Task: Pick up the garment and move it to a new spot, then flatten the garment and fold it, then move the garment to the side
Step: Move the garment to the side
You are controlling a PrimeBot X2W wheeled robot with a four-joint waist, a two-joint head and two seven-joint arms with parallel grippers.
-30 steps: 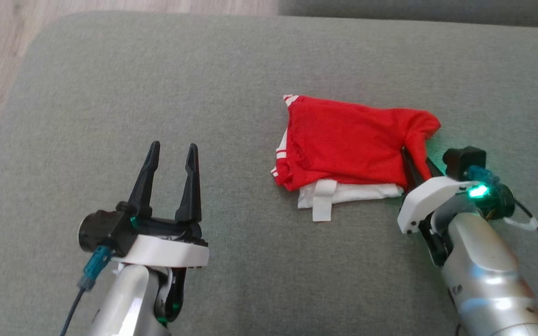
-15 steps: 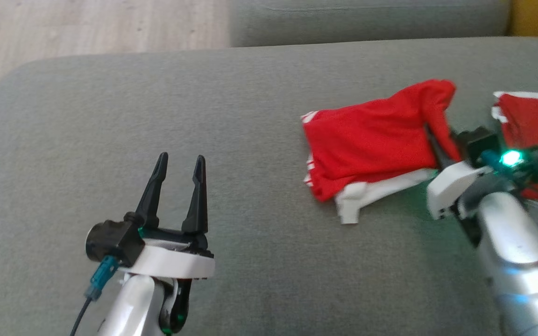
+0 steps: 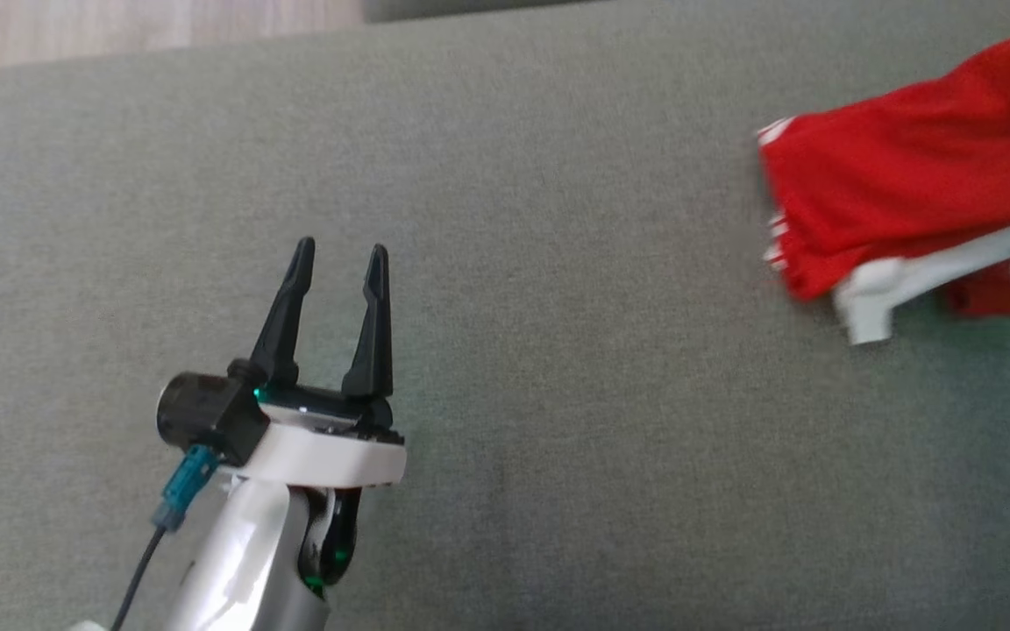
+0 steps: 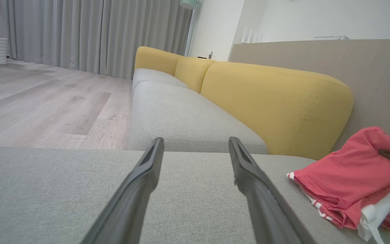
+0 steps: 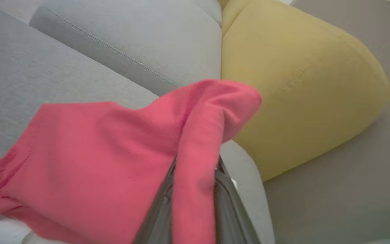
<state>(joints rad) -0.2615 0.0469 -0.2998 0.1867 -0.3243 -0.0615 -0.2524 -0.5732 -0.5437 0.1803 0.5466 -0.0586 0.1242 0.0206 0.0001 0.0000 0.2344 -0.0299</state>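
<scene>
While garment (image 3: 899,210) is clamped edgewise by right gripper (image 5: 196,167), folds may be undone by drag; left gripper (image 3: 341,247) spread, empty.

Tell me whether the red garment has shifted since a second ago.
Yes. Gripped by the right pincer, the red garment has gone to the robot's right, away from the far cushion's corner it lay in front of.

A broad grey sofa seat (image 3: 575,219) runs beneath rounded yellow back cushions (image 4: 276,98) — beyond its edge lies pale wood-plank floor (image 4: 46,105), with long grey curtains (image 4: 80,34) hanging at the room's far side.
</scene>
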